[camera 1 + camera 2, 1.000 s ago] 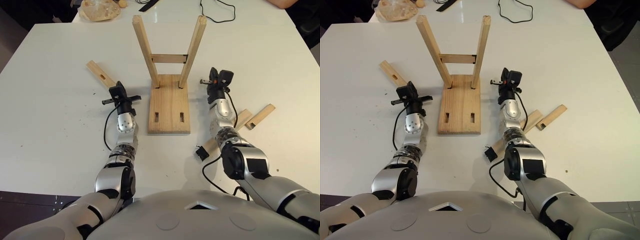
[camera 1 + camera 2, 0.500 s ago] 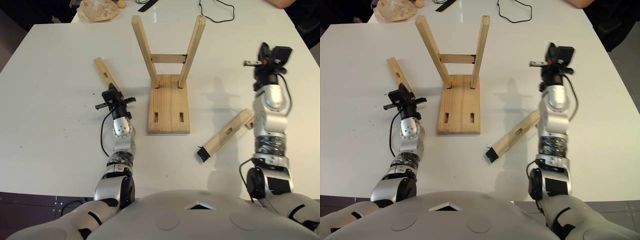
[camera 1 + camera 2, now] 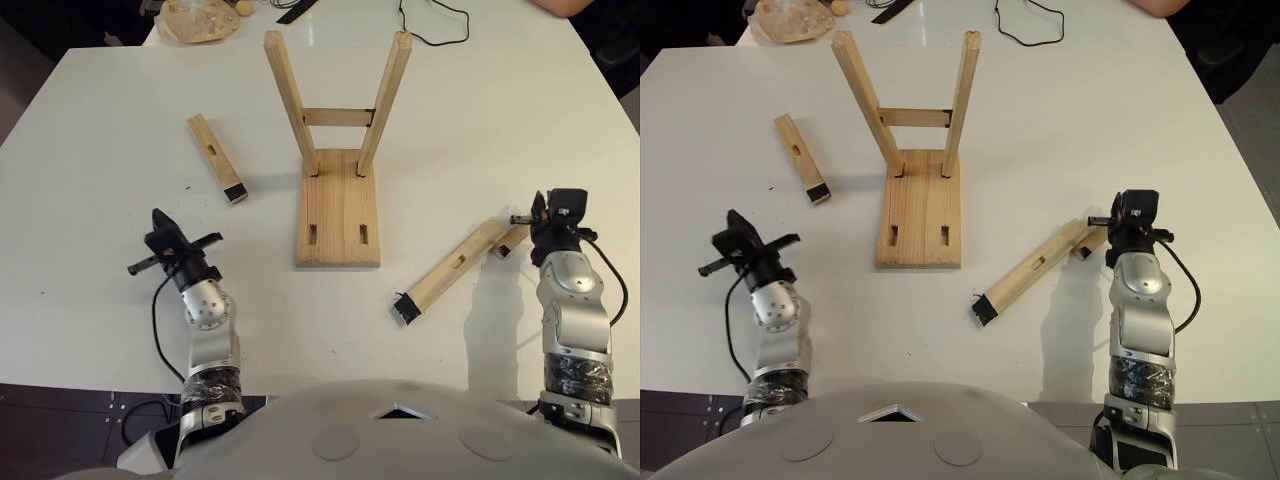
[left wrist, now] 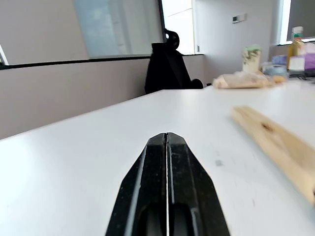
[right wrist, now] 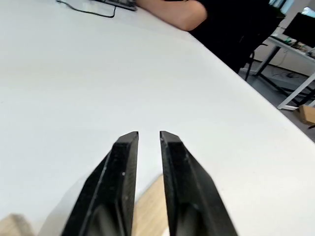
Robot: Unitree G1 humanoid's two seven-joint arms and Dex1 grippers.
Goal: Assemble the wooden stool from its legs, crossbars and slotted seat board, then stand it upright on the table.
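Observation:
The slotted seat board (image 3: 338, 215) lies flat mid-table. Two legs (image 3: 288, 95) stand up from its far slots, joined by a crossbar (image 3: 338, 117). A loose leg (image 3: 216, 158) lies to the left of it, also seen in the left wrist view as a wooden leg (image 4: 275, 142). Another loose leg (image 3: 450, 270) lies to the right, with a short crossbar (image 3: 512, 240) at its far end. My left gripper (image 3: 160, 226) is shut and holds nothing, near the front left. My right gripper (image 3: 552, 208) sits just right of the short crossbar, slightly open (image 5: 149, 133) and holding nothing.
A plastic bag (image 3: 200, 18) and a black cable (image 3: 432, 22) lie at the table's far edge. Bare white tabletop (image 3: 110, 130) stretches to the left, and more of it lies between the right gripper and the right edge.
Both arms have drawn back toward me. The left gripper left the seat board's side for the front left. The right one swung out right and came down by the short crossbar.

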